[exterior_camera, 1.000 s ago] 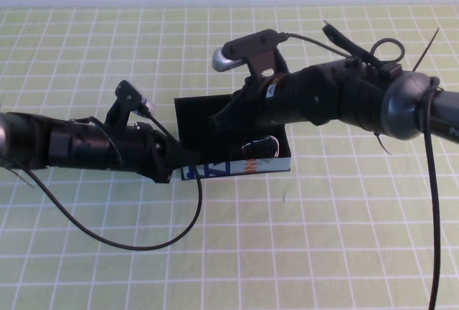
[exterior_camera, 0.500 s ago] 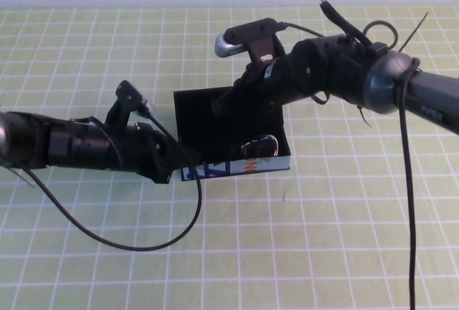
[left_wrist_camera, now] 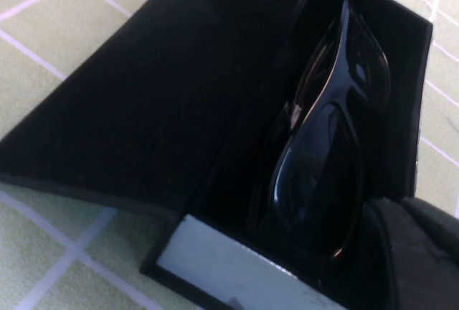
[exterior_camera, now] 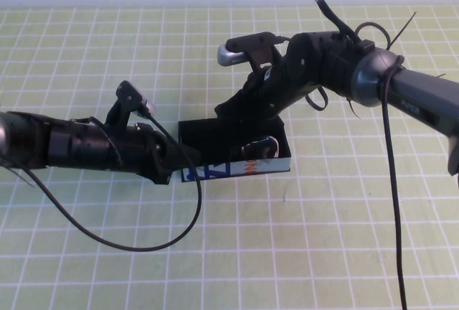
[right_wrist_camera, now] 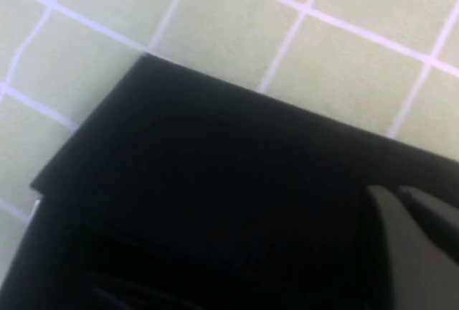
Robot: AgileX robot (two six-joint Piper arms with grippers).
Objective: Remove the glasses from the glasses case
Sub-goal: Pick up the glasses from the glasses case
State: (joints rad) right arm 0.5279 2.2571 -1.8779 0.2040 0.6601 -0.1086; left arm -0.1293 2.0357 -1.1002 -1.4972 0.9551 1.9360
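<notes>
The glasses case (exterior_camera: 237, 152) sits on the green gridded tabletop (exterior_camera: 301, 252), its white-blue side panel with orange print facing the robot. The hinged flap lid (left_wrist_camera: 122, 116) is tilted up off the box rather than lying flat. Inside the black-lined box lie the glasses (left_wrist_camera: 323, 152), folded, their dark glossy lenses and thick black frame running along the box's length; from the high camera only a curved bit of frame shows near the case's right end.

The left tool (exterior_camera: 176, 163) is at the case's left end, right against the near corner; its fingers are together there. The right tool (exterior_camera: 229, 109) reaches in from the right and is just at the far edge of the case, at the raised lid, its fingers (right_wrist_camera: 412, 242) pressed together, dark against the lid's black surface.
</notes>
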